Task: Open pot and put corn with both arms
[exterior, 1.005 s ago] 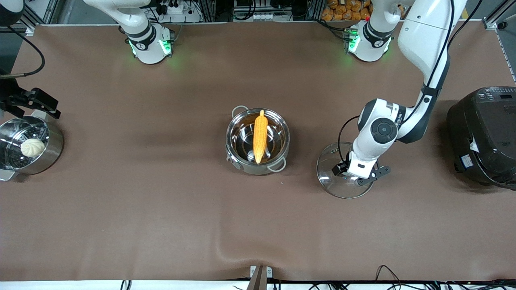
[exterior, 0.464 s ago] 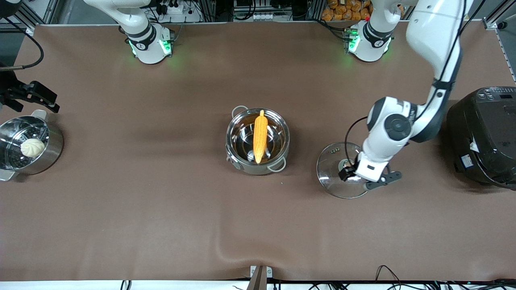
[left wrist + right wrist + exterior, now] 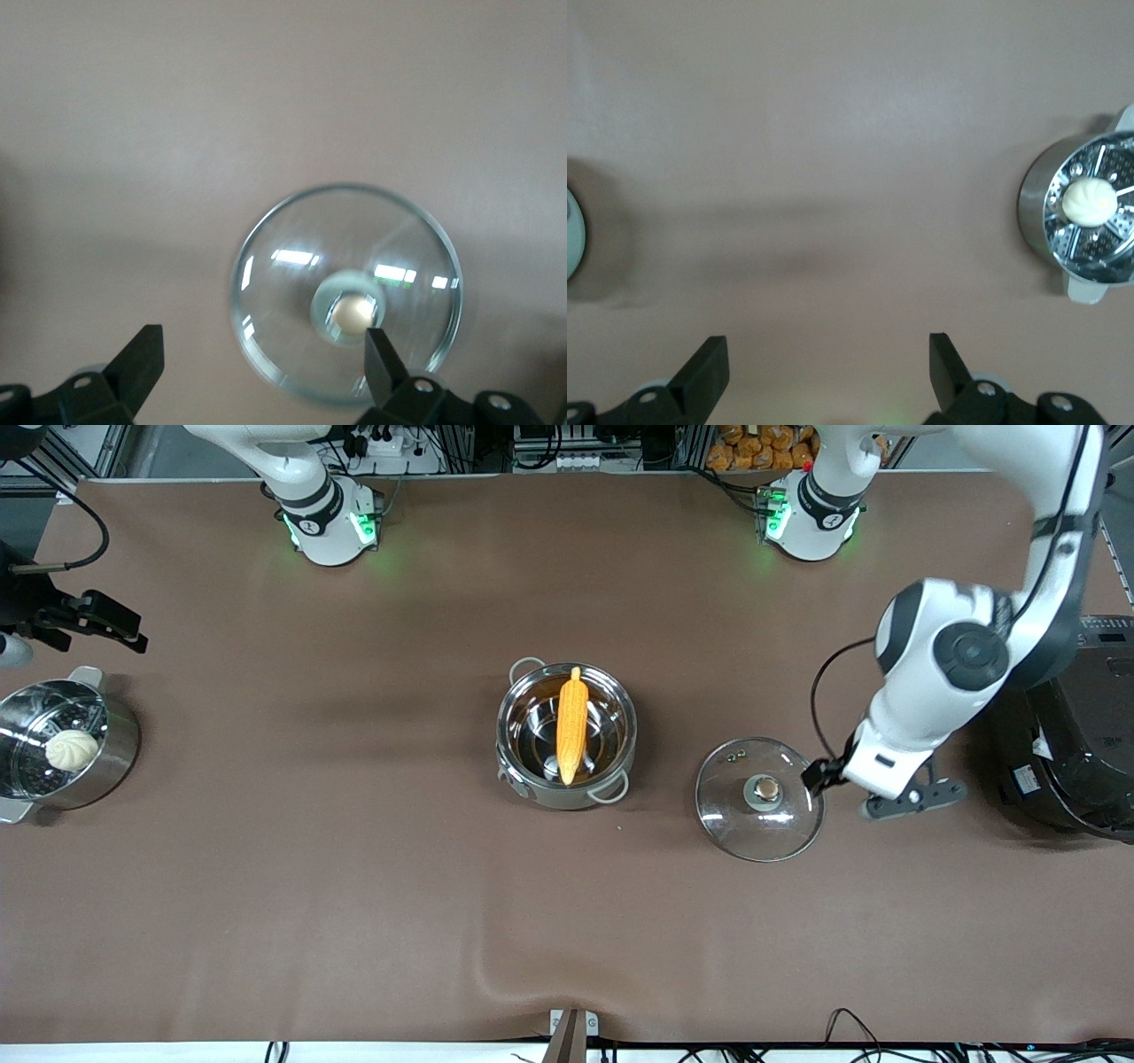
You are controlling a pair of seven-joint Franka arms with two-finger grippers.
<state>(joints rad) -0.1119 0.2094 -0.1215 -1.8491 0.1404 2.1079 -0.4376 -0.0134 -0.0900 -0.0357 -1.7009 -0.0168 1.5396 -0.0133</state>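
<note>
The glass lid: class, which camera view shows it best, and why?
The front view: the whole glass lid lies sharp on the table beside the pot. The left wrist view shows it blurred, partly hidden by one finger; the right wrist view misses it.

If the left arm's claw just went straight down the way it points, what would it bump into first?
Probably the bare brown table cloth just beside the glass lid. The left gripper hangs open and empty, and one of its fingers might clip the lid's rim; depth is unclear.
</note>
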